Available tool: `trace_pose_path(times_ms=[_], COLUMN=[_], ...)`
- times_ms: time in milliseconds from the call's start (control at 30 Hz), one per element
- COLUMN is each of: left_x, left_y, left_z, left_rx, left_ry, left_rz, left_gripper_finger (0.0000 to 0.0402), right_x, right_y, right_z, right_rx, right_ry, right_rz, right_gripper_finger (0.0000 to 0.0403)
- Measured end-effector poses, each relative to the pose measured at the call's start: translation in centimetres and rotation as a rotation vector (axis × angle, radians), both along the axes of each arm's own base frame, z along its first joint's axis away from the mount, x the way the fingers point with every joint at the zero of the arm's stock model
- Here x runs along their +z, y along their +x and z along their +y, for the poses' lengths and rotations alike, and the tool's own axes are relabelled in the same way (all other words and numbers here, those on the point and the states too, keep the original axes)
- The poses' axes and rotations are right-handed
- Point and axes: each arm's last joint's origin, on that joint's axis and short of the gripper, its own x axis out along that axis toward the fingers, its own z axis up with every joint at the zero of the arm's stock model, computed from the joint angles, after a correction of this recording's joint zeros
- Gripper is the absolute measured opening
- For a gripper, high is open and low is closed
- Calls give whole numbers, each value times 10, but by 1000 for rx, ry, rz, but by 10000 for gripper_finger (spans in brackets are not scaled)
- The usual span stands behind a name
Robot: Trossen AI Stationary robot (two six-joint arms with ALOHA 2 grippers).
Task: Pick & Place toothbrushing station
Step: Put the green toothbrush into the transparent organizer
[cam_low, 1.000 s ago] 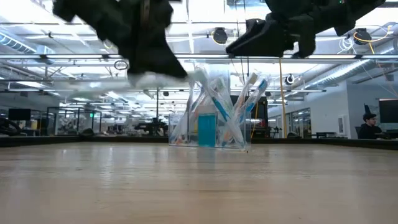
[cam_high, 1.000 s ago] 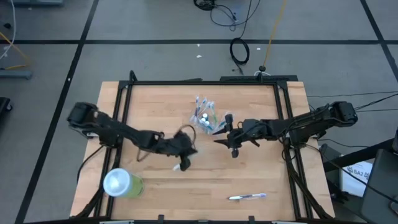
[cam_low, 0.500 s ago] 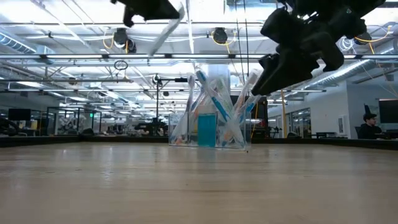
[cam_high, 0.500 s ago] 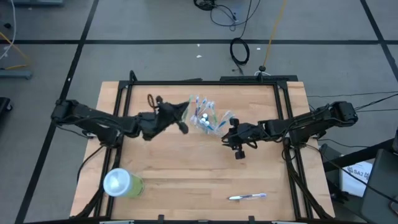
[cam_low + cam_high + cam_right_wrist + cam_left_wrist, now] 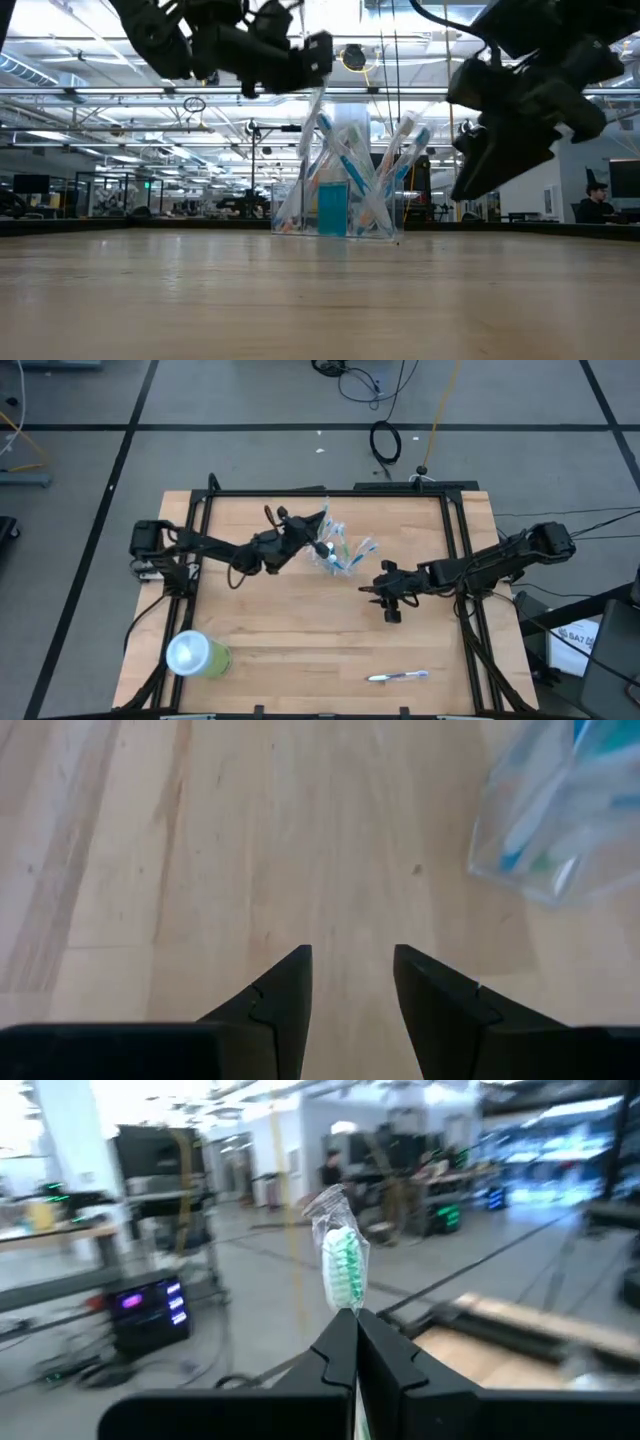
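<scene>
On the wooden table [image 5: 270,640], the left gripper [image 5: 318,527] is clamping a green-bristled toothbrush [image 5: 342,1270] above the clear cup [image 5: 335,550] crowded with toothbrushes. A tilted descent risks snagging those and tipping it. The right gripper [image 5: 378,592] is hovering beside it, fingers apart and empty. Only the left wrist view is showing the bristles.

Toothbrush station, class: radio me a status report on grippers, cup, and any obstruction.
Left gripper shut on green toothbrush, raised beside clear cup. Right gripper open, empty, beside the cup. One toothbrush loose on table. Nothing blocking.
</scene>
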Motion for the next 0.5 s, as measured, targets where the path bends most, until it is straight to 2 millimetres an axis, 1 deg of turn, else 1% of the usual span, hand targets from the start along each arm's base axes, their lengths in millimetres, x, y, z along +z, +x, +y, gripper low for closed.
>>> trace_pose_path(times_ms=[67,133,200,300,400,500], left_x=[-10,-17,-20,-22,-29,-38], left_y=[0,-5,-11,-24,-35,-39], left_z=[1,2,2,3,10,18], left_rx=[57,97,103,72,39,-13], left_ry=[-10,-15,1,50,95,113], left_rz=[28,40,17,-59,-121,-144], left_gripper_finger=[1,1,1,1,1,0], right_x=[-2,-2,-1,0,3,6], right_y=[-3,-6,-8,-9,-8,-6], right_z=[3,7,12,20,26,30], right_rx=[-16,-34,-45,-32,-27,-19], right_ry=[29,64,97,115,110,104], right_rz=[4,6,5,-10,-50,-97], right_gripper_finger=[134,134,134,134,134,134])
